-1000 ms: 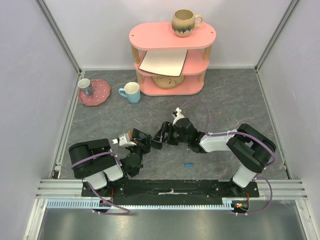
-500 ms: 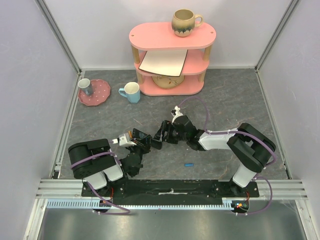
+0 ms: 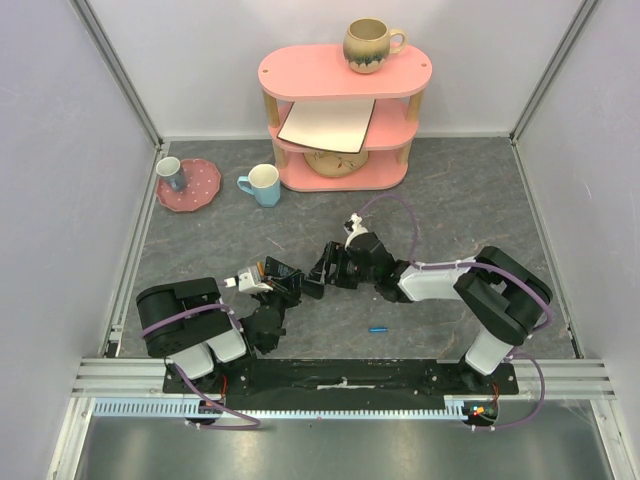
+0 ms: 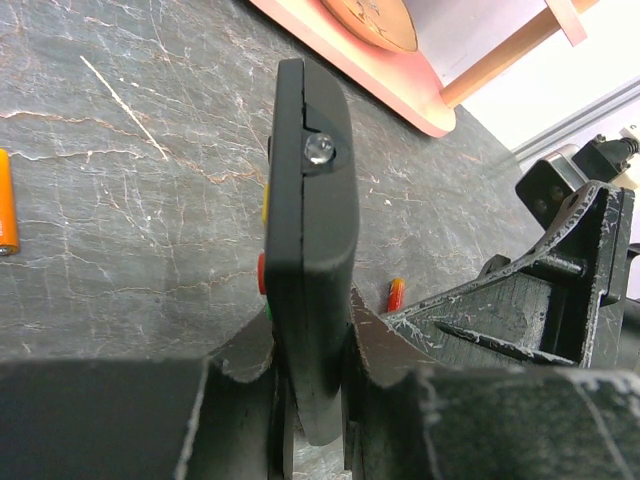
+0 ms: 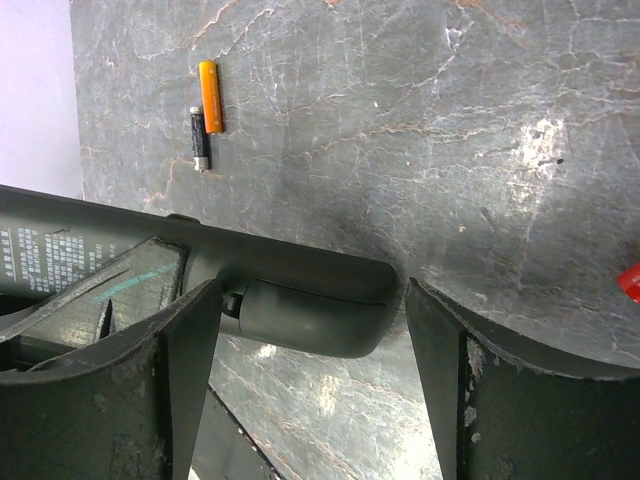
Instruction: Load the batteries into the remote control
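Left gripper [image 4: 310, 345]: jaws clamped narrow on the remote control [image 4: 310, 200], which stands on edge between them, its far end sticking out above the table [image 3: 450, 200]. Right gripper [image 5: 312, 300]: jaws wide, one on each side of the remote's free end; its fingers [image 5: 180, 350] show no clear gap on both sides and no contact that I can make out. No battery is in either jaw. Loose on the table: an orange battery [image 5: 209, 95] and a dark battery [image 5: 199, 138] lying just beside each other, beyond the remote in the right wrist view; a blue battery [image 3: 377, 328] sits nearer the arm bases, well apart from both grippers. Whether the battery bay is open cannot be told from these views. Judged step: the right hand takes hold of the remote's end, likely to steady it or work the cover. To do it well: centre the end between the jaws before closing, close squarely on the flat faces, and keep the left clamp firm so the bar does not twist. Risk: an off-centre squeeze levers the remote out of the left grip.
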Robot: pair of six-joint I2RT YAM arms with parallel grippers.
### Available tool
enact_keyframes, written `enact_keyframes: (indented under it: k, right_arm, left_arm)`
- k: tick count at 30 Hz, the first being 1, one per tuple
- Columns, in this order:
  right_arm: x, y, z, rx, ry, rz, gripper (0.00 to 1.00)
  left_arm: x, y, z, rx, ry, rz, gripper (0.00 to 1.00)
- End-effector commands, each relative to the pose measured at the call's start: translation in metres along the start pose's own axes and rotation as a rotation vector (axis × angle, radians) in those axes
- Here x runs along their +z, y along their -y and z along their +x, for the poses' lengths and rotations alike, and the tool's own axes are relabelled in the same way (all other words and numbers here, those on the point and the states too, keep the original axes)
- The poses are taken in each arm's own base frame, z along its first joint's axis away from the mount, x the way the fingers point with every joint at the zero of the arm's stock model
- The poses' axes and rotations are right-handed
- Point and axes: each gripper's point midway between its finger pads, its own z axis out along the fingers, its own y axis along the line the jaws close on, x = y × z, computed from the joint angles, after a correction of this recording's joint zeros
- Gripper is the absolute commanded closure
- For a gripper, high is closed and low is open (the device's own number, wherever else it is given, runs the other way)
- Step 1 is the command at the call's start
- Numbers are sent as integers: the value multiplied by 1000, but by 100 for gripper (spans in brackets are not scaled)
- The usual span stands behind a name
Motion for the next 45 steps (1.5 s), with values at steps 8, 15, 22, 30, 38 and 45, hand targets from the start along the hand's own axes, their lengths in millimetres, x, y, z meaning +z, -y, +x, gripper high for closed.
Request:
enact_keyframes:
  k: [8, 15, 22, 30, 38, 45]
  right_arm:
    - [-7, 13, 16, 14, -33, 24, 18]
    - [-5, 10, 20, 11, -48, 17, 19]
    - [-4, 8, 26, 14, -67, 6, 19]
    - [2, 23, 43, 22, -137, 63, 33]
    - [4, 44, 57, 15, -202, 157, 48]
    - [4, 39, 54, 32, -181, 135, 42]
  left_arm:
    - [-14, -28, -18, 88, 32, -17, 98]
    - [-13, -25, -16, 98, 27, -7, 98]
    - [-13, -23, -15, 100, 23, 0, 98]
    - [-12, -20, -15, 112, 24, 4, 98]
    - [-12, -20, -16, 116, 28, 4, 98]
    - [-12, -21, -16, 114, 28, 4, 98]
